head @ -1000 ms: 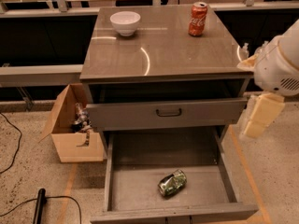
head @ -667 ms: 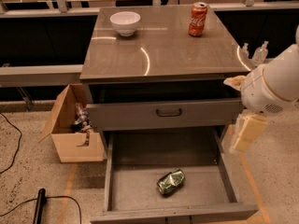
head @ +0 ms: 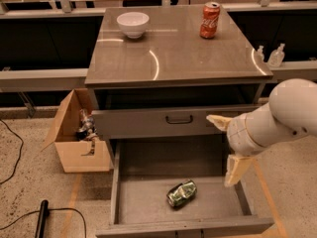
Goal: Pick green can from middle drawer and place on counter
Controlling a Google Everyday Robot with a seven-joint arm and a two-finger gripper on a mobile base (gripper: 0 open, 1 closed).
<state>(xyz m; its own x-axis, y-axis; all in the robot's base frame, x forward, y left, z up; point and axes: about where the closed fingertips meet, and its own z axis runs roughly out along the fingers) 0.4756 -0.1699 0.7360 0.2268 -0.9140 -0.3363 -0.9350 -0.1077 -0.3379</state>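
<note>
The gripper [head: 218, 151] hangs over the right side of the open drawer [head: 143, 205]. Its two cream fingers [head: 237, 167] are spread wide apart and hold nothing. The upper finger points left across the closed drawer front [head: 148, 123], just right of its dark handle [head: 179, 119]. The lower finger points down toward the drawer floor, near the right wall.

The green can [head: 182, 193] is down and to the left of the lower finger, clear of it. It lies on its side on the drawer floor, dented, a little right of the middle and toward the front edge.

Behind the fingers, the white arm [head: 282, 118] runs up and out to the right.

Above the fingers is the counter [head: 173, 58], glossy and reflective. At its back, a red can [head: 209, 20] stands upright above the gripper and a white bowl [head: 132, 24] sits well to the left. Two small clear bottles [head: 276, 56] stand beyond the counter's right edge.

Far to the left of the fingers, an open cardboard box [head: 74, 143] with clutter inside sits on the floor against the cabinet. A black cable [head: 15, 148] trails across the floor near it.
</note>
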